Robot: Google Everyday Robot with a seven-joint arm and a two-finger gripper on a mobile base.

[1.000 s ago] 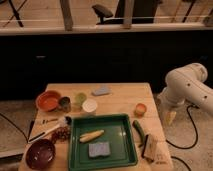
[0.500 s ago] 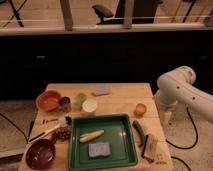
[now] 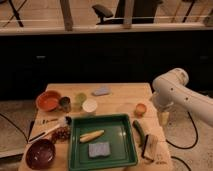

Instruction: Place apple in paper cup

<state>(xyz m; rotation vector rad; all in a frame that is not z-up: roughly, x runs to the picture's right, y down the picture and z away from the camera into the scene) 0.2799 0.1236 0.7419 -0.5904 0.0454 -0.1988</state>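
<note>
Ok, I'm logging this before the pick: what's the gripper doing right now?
Gripper: open, holding nothing, hanging just to the right of the apple.

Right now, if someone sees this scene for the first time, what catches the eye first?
The green tray at the front centre of the table, holding a blue sponge. Then the white arm on the right, its pincer hanging beside the table's right edge, close to the apple.

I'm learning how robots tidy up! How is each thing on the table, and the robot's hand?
apple: on the table, not held.
paper cup: upright, no apple inside.
gripper: open, empty, by the table's right edge.
green tray: flat, holding a blue sponge.
green cup: upright.
orange bowl: upright.
</note>
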